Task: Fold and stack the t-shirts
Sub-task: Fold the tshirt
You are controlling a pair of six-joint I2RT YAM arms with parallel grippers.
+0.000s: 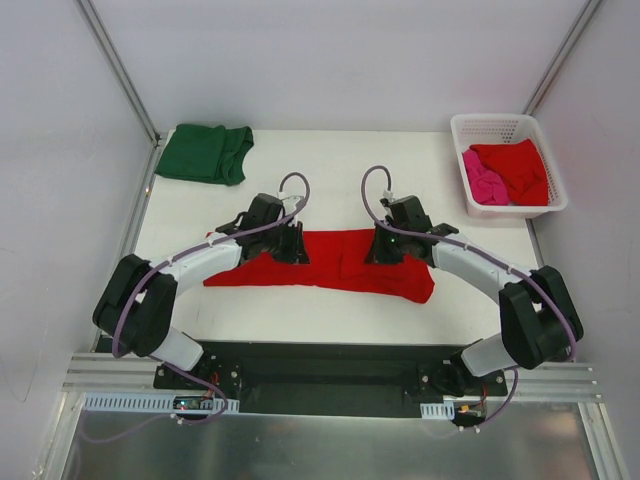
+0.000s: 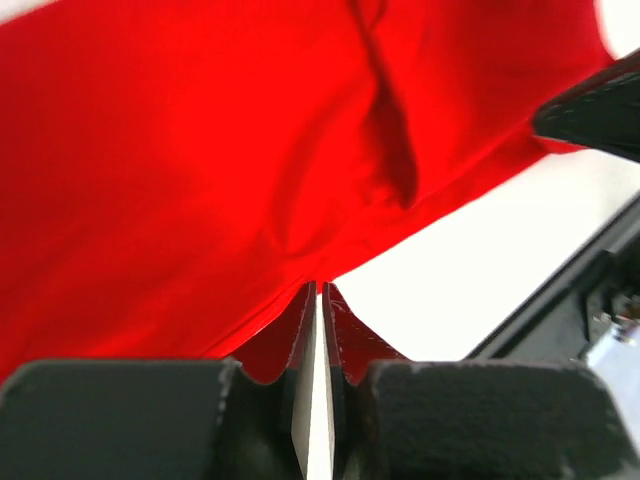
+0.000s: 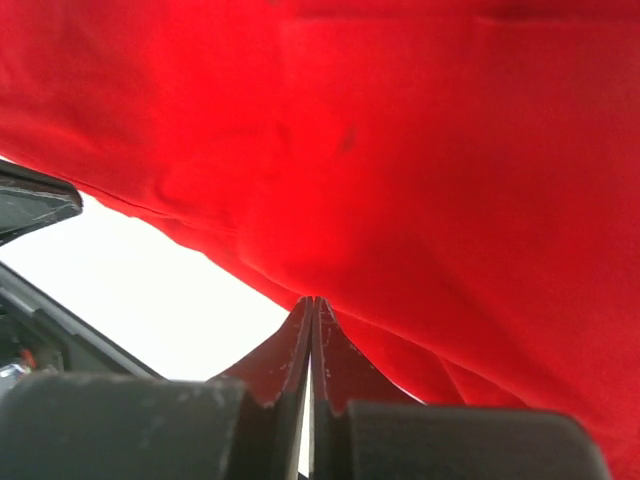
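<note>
A bright red t-shirt [image 1: 340,262] lies spread in a wide band across the middle of the white table [image 1: 330,180]. My left gripper [image 1: 290,246] is above its left half, and the left wrist view shows that gripper [image 2: 320,287] pinched shut above the red t-shirt [image 2: 200,150]. My right gripper [image 1: 388,248] is above the right half. In the right wrist view this gripper [image 3: 313,300] is likewise shut above the red t-shirt [image 3: 420,150]. A dark green t-shirt [image 1: 205,153] lies folded at the back left.
A white lattice basket [image 1: 497,123] stands at the back right, holding another red t-shirt [image 1: 520,170] and a pink one [image 1: 483,184]. The black mounting plate [image 1: 320,365] runs along the near edge. White walls close in the left, right and back.
</note>
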